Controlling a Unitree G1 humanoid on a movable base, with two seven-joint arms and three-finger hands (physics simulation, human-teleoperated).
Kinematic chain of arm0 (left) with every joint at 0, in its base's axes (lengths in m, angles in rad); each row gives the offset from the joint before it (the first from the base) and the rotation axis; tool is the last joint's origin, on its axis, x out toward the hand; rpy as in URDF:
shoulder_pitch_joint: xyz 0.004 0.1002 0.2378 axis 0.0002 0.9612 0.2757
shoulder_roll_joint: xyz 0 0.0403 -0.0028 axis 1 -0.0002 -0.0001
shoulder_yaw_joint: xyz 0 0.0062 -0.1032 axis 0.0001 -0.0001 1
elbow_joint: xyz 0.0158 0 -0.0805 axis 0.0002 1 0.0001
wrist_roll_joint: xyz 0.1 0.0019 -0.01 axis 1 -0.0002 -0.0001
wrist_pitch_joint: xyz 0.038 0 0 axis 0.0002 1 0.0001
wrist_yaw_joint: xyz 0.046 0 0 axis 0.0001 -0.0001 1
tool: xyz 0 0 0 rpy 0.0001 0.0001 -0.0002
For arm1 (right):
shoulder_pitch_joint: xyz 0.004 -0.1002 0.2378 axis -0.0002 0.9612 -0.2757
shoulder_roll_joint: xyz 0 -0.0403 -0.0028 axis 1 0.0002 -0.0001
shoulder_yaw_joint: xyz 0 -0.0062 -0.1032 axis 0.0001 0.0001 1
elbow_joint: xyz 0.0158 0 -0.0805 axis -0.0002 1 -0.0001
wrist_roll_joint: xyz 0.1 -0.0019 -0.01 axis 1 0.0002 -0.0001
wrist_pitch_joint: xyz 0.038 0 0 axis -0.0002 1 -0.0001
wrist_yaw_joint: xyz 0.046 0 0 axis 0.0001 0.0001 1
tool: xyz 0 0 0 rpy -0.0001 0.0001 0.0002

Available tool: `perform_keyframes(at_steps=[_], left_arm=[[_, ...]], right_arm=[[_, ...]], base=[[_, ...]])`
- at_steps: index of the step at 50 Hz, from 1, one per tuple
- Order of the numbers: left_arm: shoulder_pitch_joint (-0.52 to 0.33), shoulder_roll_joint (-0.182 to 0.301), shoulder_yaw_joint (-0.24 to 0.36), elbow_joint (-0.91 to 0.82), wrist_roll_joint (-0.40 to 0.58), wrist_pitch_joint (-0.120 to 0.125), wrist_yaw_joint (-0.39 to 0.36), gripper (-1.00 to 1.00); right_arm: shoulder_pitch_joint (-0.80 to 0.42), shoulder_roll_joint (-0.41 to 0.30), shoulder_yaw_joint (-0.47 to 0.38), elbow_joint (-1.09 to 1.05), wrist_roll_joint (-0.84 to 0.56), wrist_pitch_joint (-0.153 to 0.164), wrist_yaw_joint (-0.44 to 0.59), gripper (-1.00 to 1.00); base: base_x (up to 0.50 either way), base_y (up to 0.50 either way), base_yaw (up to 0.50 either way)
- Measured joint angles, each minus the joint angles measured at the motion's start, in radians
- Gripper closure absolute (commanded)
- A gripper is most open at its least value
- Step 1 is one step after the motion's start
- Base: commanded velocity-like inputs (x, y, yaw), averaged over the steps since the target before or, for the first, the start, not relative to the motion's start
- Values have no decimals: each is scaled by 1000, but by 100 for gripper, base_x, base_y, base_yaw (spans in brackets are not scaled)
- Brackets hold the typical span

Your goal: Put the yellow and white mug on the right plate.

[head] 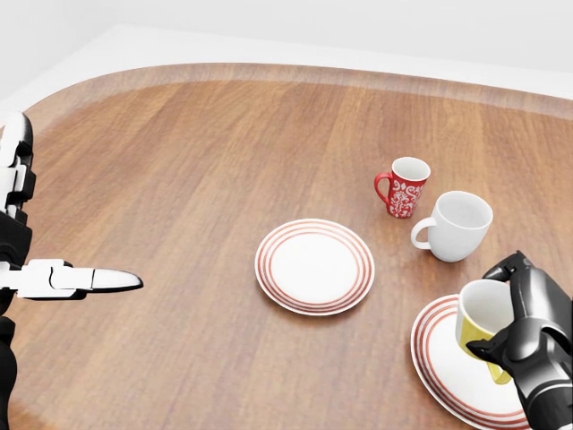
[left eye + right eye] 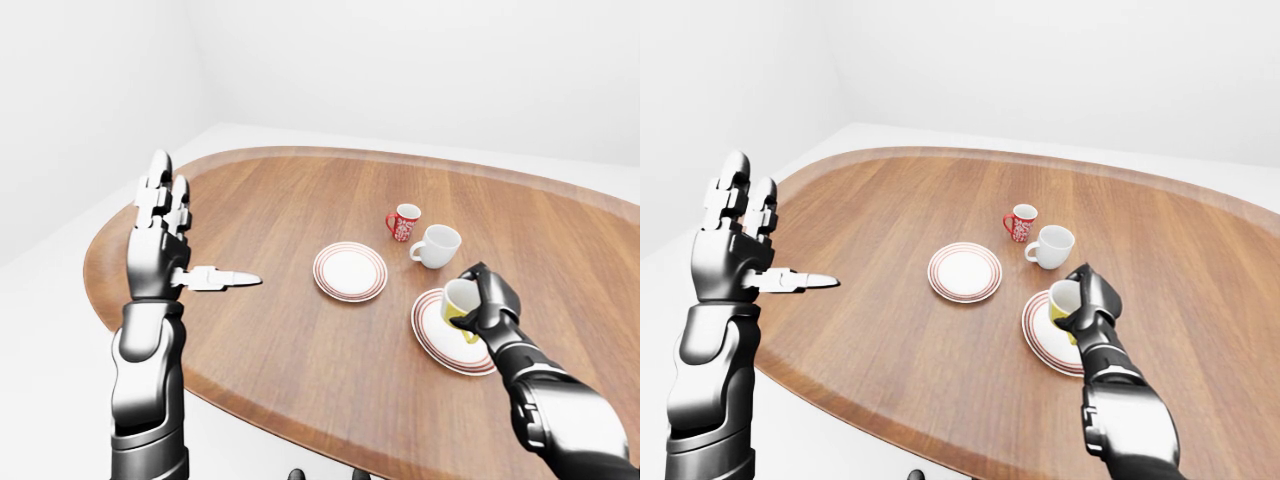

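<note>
The yellow and white mug (image 1: pixel 479 319) is yellow outside and white inside. It is over the right plate (image 1: pixel 443 358), a white plate with red rings at the lower right of the head view. My right hand (image 1: pixel 524 327) is shut on the mug, its dark fingers wrapped round the mug's right side; I cannot tell if the mug rests on the plate or hangs just above it. My left hand (image 2: pixel 160 225) is open and empty, raised over the table's left side with fingers up and thumb pointing right.
A second red-ringed plate (image 1: pixel 314 265) lies at the table's middle. A red patterned mug (image 1: pixel 404 186) and a white mug (image 1: pixel 457 226) stand just above the right plate in the head view. The oval wooden table (image 1: pixel 197 161) has its edge near the bottom left.
</note>
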Motion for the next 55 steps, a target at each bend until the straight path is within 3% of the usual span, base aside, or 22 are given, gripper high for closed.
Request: perform_keyframes(at_steps=[11,12,43,55], left_arm=[[1,-1,-2,0,1,0,0,-100],[1,-1,-2,0,1,0,0,-100],[4,-6,-7,0,4,0,0,-100],[7,-12,-16,-6,9,0,0,-100]], right_arm=[[4,6,-3,2,-13,0,-15,100],[4,6,-3,2,-14,0,-16,-100],[0,10,-25,0,21,0,18,-100],[-14,4,-52,-16,159,0,210,-100]], base=[[0,0,0],[0,0,0],[0,0,0],[0,0,0]])
